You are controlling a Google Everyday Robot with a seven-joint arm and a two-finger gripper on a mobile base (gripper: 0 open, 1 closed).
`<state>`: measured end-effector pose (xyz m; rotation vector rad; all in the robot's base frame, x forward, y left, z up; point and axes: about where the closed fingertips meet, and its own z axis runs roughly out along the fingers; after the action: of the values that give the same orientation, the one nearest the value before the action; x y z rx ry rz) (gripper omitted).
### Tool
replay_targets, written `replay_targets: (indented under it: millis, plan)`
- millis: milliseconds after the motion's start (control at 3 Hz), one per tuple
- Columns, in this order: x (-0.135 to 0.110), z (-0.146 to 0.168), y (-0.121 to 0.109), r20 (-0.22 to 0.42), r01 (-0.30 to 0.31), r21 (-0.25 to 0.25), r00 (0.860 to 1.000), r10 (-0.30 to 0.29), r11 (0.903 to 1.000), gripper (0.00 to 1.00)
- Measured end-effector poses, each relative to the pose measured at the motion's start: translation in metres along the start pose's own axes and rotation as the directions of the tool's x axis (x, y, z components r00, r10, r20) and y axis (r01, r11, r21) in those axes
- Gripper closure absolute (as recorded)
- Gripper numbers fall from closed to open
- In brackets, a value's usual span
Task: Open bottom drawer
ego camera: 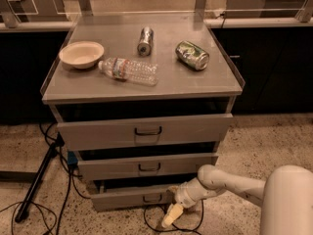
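Dim warm light falls on a speckled stone floor (266, 141), where black cables (65, 182) trail beside a slanted black pole (36, 181) at the left, and dark low cupboards (279, 72) under a pale ledge (259, 22) run behind the grey cabinet (195, 84).
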<state>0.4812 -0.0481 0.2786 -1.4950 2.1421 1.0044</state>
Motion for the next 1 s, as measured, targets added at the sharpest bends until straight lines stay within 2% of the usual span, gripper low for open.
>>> replay_targets:
  millis: [667, 1000]
  plan:
    - [0.004, 0.032, -0.033, -0.075, -0.009, 0.092, 0.997, 0.016, 0.9958, 0.00]
    - [0.008, 0.041, -0.043, -0.093, -0.016, 0.116, 0.995, 0.027, 0.9931, 0.00]
